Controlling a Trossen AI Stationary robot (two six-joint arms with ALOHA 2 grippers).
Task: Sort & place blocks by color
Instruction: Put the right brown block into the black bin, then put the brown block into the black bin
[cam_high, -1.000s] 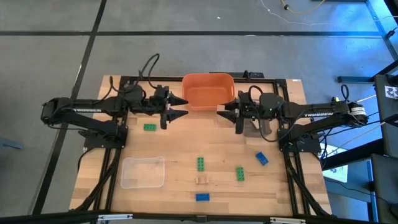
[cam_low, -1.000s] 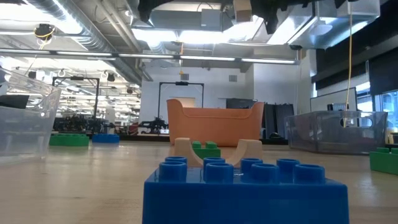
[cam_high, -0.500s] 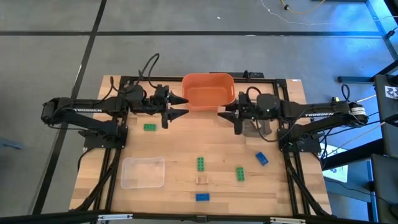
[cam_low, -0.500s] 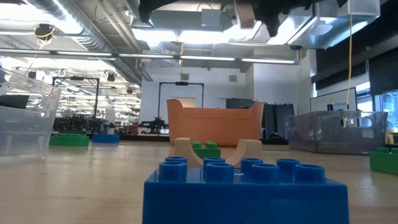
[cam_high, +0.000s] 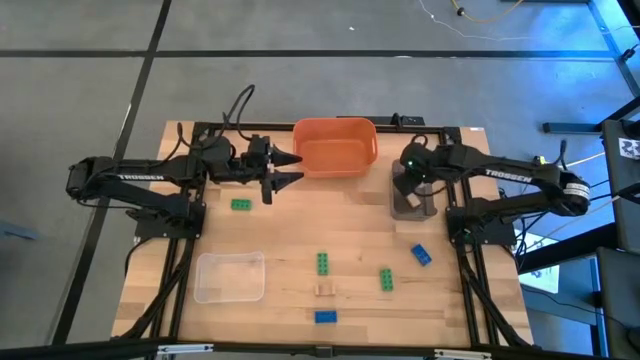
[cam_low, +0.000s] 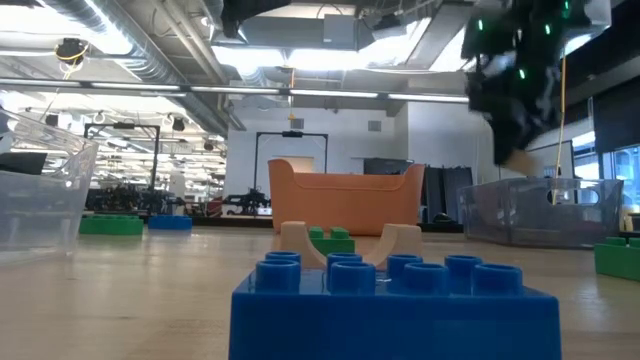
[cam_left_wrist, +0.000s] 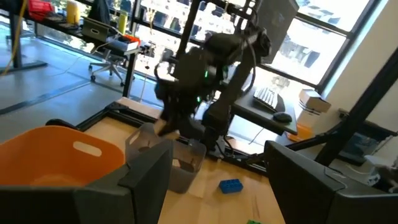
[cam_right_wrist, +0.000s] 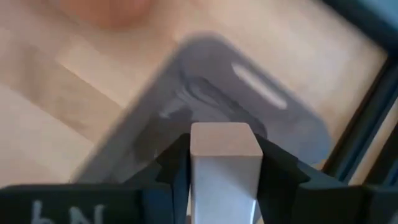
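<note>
Swinging off from beside the orange bowl (cam_high: 335, 145), the right pincer (cam_right_wrist: 224, 163) has turned over to the grey tray (cam_high: 410, 200) at the desk's (cam_high: 300, 230) right edge and now hangs right above it. It's clenched on a tan block (cam_right_wrist: 224, 158), with the tray's slotted side wall straight ahead of the fingers in the right wrist view. So I'd guess the tan block is about to get dropped in there, which would make grey the tan bin.

Left pincer (cam_high: 290, 169) hasn't budged: parked by the bowl's left side, jaws wide apart, nothing in them.

Still loose on the desk: three green blocks (cam_high: 325, 263), two blue blocks (cam_high: 421, 255), and a tan arch block (cam_high: 324, 290) near the front. Clear tray (cam_high: 230, 277) looks empty from above.
</note>
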